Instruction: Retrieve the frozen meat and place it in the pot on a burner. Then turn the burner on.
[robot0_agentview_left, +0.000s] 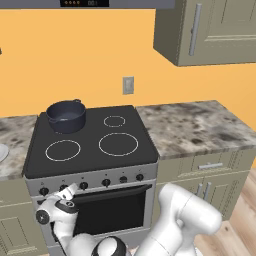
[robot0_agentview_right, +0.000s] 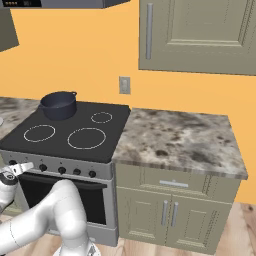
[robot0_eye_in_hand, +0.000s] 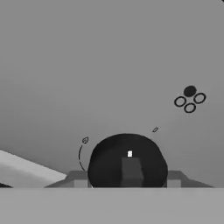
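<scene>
The dark blue-grey pot (robot0_agentview_left: 66, 116) (robot0_agentview_right: 58, 105) stands on the back left burner of the black cooktop (robot0_agentview_left: 90, 150). The frozen meat is out of view; the pot's inside cannot be made out. My gripper (robot0_agentview_left: 68, 192) (robot0_agentview_right: 21, 167) is low at the stove's front panel, at the second knob from the left. In the hand view that round black knob (robot0_eye_in_hand: 127, 162) sits between my grey fingers (robot0_eye_in_hand: 76, 180), which press against its two sides, so my gripper (robot0_eye_in_hand: 127, 181) is shut on it. A small white mark shows at the knob's middle.
More knobs (robot0_agentview_left: 106, 182) line the panel to the right, above the dark oven door (robot0_agentview_left: 112, 210). A marbled counter (robot0_agentview_left: 195, 127) (robot0_agentview_right: 175, 135) adjoins the stove on the right. A white plate (robot0_agentview_left: 2, 151) lies at the left edge. Wall cabinets (robot0_agentview_left: 210, 30) hang above.
</scene>
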